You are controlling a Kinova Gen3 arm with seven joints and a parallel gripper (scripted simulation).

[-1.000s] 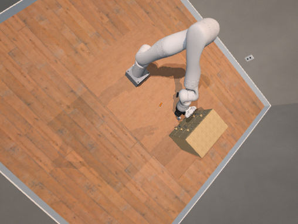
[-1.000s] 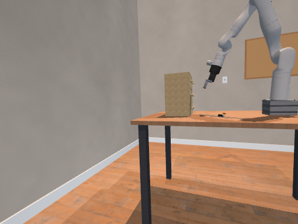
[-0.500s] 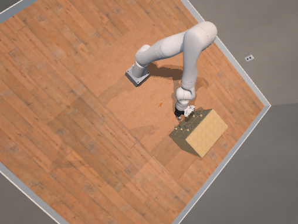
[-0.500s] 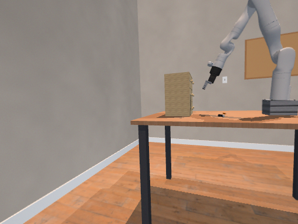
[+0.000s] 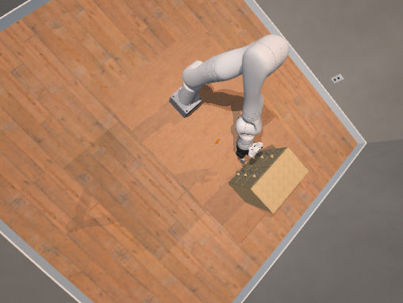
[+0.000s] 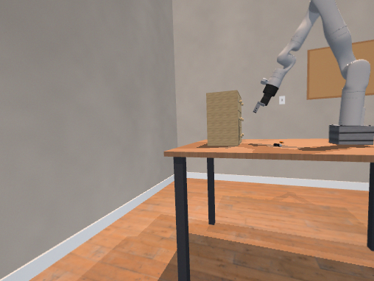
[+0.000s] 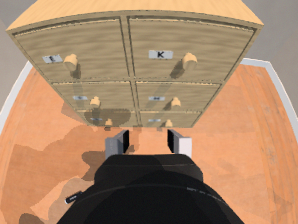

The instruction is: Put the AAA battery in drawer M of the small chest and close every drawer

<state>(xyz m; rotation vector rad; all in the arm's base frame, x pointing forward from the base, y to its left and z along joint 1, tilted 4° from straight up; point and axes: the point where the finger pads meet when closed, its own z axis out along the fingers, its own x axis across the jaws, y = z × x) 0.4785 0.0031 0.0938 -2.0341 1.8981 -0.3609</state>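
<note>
The small wooden chest (image 5: 278, 178) (image 6: 222, 118) stands upright on the table (image 5: 178, 139) (image 6: 258, 152). Its front has two columns of three drawers, all pushed in, each with a small knob. In the wrist view the top left label reads L and the top right one (image 7: 160, 54) reads K; the lower labels are too small to read. My gripper (image 5: 242, 159) (image 6: 256, 107) (image 7: 148, 137) is open and empty. It hangs tilted in the air, close in front of the chest's upper drawers. A small orange cylinder (image 5: 216, 142) (image 6: 280, 142), likely the battery, lies on the table behind the gripper.
A small black object (image 6: 276, 145) (image 7: 71, 197) lies on the table near the orange one. The arm's base (image 5: 186, 104) (image 6: 350, 134) stands at the table's far side. The chest stands near the table's edge.
</note>
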